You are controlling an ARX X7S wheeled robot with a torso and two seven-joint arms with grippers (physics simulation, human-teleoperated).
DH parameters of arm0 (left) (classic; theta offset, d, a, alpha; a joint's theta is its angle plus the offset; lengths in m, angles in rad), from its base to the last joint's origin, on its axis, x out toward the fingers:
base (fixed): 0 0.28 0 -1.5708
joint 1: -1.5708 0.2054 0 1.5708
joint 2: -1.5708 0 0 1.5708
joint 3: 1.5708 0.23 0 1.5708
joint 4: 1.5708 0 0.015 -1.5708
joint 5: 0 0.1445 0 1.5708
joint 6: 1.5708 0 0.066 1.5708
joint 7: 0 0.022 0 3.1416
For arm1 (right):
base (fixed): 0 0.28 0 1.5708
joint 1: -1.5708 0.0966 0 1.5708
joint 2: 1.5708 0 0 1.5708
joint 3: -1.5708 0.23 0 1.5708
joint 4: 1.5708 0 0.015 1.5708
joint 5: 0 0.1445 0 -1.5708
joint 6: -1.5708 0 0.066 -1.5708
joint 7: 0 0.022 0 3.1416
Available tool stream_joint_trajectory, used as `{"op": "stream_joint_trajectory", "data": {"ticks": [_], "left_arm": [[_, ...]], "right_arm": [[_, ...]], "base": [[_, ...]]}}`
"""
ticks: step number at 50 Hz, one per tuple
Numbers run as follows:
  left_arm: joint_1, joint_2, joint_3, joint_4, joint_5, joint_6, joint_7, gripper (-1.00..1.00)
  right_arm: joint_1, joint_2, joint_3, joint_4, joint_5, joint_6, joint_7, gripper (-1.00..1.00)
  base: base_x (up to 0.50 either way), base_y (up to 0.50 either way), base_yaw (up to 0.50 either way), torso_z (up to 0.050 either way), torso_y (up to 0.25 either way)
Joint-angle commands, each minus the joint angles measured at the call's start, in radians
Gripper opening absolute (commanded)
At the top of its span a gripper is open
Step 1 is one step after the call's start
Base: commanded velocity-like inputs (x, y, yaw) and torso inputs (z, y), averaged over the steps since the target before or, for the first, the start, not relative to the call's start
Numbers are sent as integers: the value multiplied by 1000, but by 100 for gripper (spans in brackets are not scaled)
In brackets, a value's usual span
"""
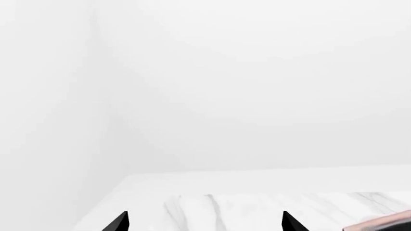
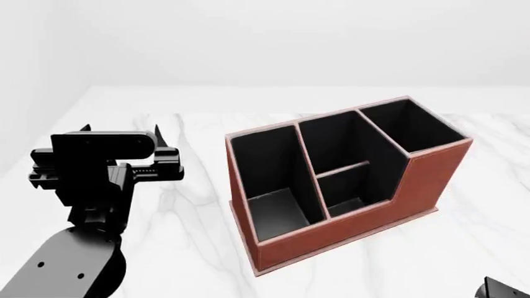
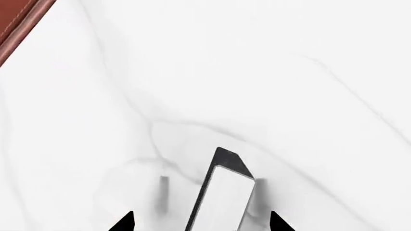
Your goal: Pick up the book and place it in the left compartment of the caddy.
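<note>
In the head view the left gripper (image 2: pixel 124 149) hung at left over the desk (image 2: pixel 190 205), its fingers spread and empty. The caddy (image 2: pixel 348 217) filled the centre, left compartment (image 2: pixel 269 180) bare. In the right wrist view's lower centre the book (image 3: pixel 224 192) stood on edge between the right gripper's (image 3: pixel 200 222) spread fingers, ungripped. Closing squarely across the covers should stop it toppling.

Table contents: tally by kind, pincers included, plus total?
Caddy: 1
Book: 1
Pincers: 2, left pincer, right pincer
Total: 4
</note>
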Motion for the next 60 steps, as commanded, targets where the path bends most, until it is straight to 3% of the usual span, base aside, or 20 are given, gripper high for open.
{"op": "stream_joint_trajectory", "data": {"ticks": [1, 5, 6, 18, 22, 24, 25, 28, 33, 43, 49, 60], "left_arm": [[7, -2, 4, 0, -2, 6, -4, 100], [9, -2, 6, 1, -3, 7, -5, 100], [8, -3, 7, 2, -3, 6, -6, 100], [10, -7, 6, 12, -9, 1, -10, 100], [9, -9, 5, 14, -11, -2, -12, 100], [10, -9, 5, 13, -11, 0, -13, 100], [12, -8, 5, 11, -11, 3, -13, 100], [13, -8, 6, 8, -11, 7, -13, 100], [12, -11, 0, 11, -15, 3, -15, 100], [15, -13, 2, 7, -15, 8, -19, 100], [4, -16, 8, 8, -16, -1, -21, 100], [-3, -18, 15, 1, -18, -1, -23, 100]], "right_arm": [[-65, -85, -32, 70, -13, -44, -63, 100], [-90, -118, -38, 90, -15, -66, -82, 100], [-92, -125, -40, 93, -20, -65, -82, -100], [-48, -122, -26, 83, -80, -21, -36, -100], [93, -124, -11, 66, -305, 182, 99, -100], [264, -135, 20, 8, -408, 445, 152, -100], [377, -149, 43, -12, -349, 595, 105, -100], [475, -165, 66, 13, -283, 748, 73, -100], [613, -214, 111, 49, -140, 890, 32, -100], [808, -293, 203, 115, 89, 1013, -37, -100], [890, -376, 273, 213, 211, 1004, -99, -100], [965, -495, 339, 363, 299, 1013, -163, -100]], "base": [[0, 0, 0, 0, 0], [0, 0, 0, 0, 0], [0, 0, 0, 0, 0], [0, 0, 0, 0, 0], [0, 0, 0, 0, 0], [0, 0, 0, 0, 0], [0, 0, 0, 0, 0], [0, 0, 0, 0, 0], [0, 0, 0, 0, 0], [0, 0, 0, 0, 0], [0, 0, 0, 0, 0], [0, 0, 0, 0, 1]]}}
